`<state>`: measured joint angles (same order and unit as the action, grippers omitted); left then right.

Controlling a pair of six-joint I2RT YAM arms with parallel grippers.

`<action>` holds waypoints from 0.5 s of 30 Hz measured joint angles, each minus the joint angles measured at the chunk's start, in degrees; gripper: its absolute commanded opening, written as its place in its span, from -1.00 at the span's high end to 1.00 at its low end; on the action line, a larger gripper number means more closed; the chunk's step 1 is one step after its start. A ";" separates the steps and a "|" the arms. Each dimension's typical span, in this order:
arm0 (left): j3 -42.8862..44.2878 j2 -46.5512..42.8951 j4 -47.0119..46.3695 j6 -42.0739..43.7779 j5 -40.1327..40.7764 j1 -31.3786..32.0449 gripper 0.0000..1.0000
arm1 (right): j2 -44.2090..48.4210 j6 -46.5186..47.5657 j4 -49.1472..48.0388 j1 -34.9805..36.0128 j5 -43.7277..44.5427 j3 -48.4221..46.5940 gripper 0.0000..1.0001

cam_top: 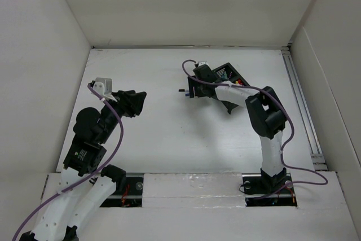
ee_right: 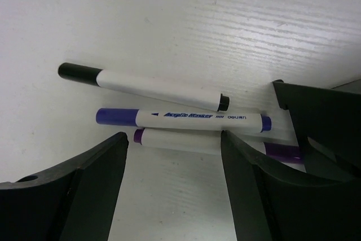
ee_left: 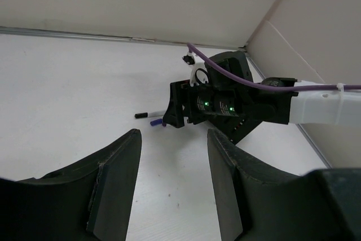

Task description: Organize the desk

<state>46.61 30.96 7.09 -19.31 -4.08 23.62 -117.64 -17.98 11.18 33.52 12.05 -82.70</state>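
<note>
Three markers point(ee_right: 180, 117) are laid side by side on the walled white worktop point(cam_top: 163, 139), at the tips of the open right gripper point(ee_right: 174, 153). The left gripper point(ee_left: 174, 139) is held open, empty, above it.

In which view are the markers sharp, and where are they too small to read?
Right wrist: markers sharp, the blue one's print readable, faint shadows beneath. Top external: they are only small specks by the right gripper. Left wrist: small and dim; its own fingers look soft.
</note>
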 measured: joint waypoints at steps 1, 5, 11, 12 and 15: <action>0.00 0.00 0.00 0.00 0.00 0.00 0.07 | -0.37 -0.09 0.07 -0.13 -0.50 -0.13 -0.46; 0.00 0.00 0.00 0.00 0.00 0.00 0.07 | -1.40 -0.52 0.87 -0.39 -2.58 -0.07 -0.48; 0.00 -0.07 0.00 0.00 0.00 0.00 0.07 | -1.07 -1.77 0.13 -0.48 -5.16 0.63 -0.48; 0.00 -0.07 0.00 0.00 0.00 0.00 0.07 | -0.74 -1.92 -0.20 -0.46 -5.49 1.16 -0.48; 0.00 -0.04 0.00 0.02 0.00 0.00 0.07 | 0.83 -2.71 -0.63 -0.44 -6.34 3.37 -0.48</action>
<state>46.61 30.92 7.09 -19.29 -4.08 23.62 -116.81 -20.69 10.55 33.08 5.72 -79.33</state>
